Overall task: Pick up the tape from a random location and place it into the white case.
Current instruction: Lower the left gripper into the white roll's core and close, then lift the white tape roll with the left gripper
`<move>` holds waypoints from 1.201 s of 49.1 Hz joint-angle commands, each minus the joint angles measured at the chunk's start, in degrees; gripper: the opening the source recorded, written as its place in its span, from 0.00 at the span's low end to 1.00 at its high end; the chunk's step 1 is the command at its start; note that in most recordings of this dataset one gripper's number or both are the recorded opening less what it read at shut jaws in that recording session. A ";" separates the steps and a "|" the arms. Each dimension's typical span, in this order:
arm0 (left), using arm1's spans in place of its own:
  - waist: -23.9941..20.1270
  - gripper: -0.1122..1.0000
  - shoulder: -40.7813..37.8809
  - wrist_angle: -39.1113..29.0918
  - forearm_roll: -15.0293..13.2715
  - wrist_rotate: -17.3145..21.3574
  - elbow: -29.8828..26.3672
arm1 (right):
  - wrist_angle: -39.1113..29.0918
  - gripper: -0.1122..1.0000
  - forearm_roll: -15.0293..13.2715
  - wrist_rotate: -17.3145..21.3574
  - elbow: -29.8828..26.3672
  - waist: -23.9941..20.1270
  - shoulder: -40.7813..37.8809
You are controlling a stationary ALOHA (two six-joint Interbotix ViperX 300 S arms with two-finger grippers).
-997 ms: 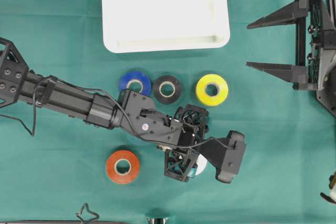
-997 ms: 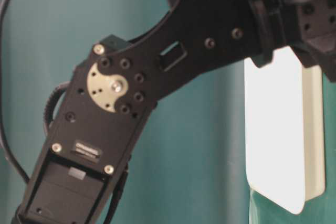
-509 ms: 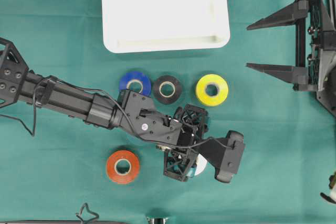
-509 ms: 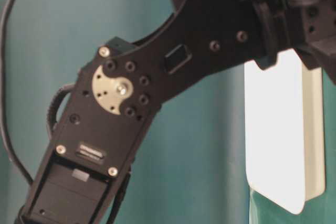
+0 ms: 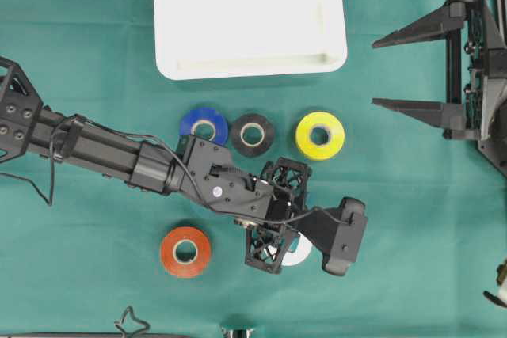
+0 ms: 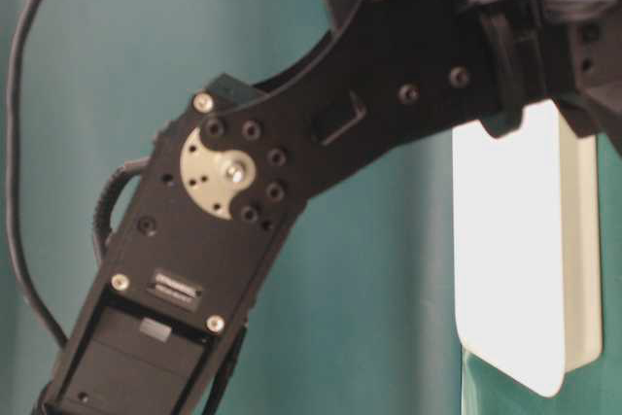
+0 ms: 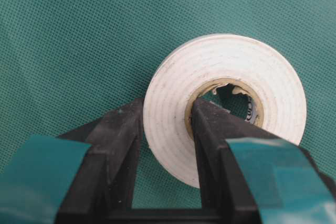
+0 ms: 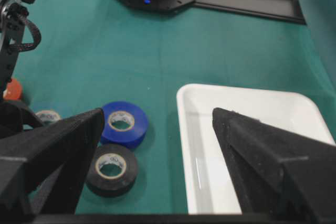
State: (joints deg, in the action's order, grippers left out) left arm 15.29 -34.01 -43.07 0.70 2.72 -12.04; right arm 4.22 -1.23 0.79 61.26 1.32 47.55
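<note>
The grasp step is in hand: the left gripper [image 7: 167, 129] has its jaws clamped on the wall of the white tape [image 7: 226, 103], 1 finger through the core, near the green cloth's [image 5: 95, 53] front edge. Next comes a lift and carry to the white case [image 5: 249, 67] at the far edge. The right gripper [image 5: 412, 69] waits wide open, empty.

Spare rolls on a green-covered bench

On the green cloth [image 5: 412, 219], the black roll [image 5: 253, 134] sits mid-row: blue roll [image 5: 203, 125] just beside it on the left, yellow roll [image 5: 320, 135] near its right. The orange roll [image 5: 185, 251] lies well below and left of the black roll.
</note>
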 commanded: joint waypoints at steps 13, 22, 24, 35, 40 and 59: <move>0.18 0.30 2.55 -1.23 -0.26 -0.09 -0.88 | 0.26 0.93 -0.44 -0.09 -1.67 -0.26 0.00; 0.18 0.30 5.62 -3.96 -0.26 -0.09 -0.79 | 0.00 0.93 -0.44 -0.09 -1.85 -0.26 0.09; 0.18 0.30 6.77 -4.57 -0.26 -0.09 -0.62 | 0.00 0.93 -0.44 -0.09 -1.93 -0.26 0.18; 0.18 0.30 12.57 -6.86 -0.26 -0.09 -0.88 | 0.00 0.93 -0.44 -0.09 -2.11 -0.44 0.09; 0.18 0.30 15.47 -7.65 -0.26 -0.09 -1.23 | -0.09 0.93 -0.44 -0.09 -2.29 -0.62 0.09; 0.62 0.30 20.39 -13.97 -0.26 -0.09 -4.83 | -0.09 0.93 -0.44 -0.09 -2.46 -0.70 0.09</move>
State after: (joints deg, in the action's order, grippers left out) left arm 15.29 -16.79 -56.25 0.53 2.72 -13.80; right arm 3.87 -1.58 0.79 60.47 0.79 47.81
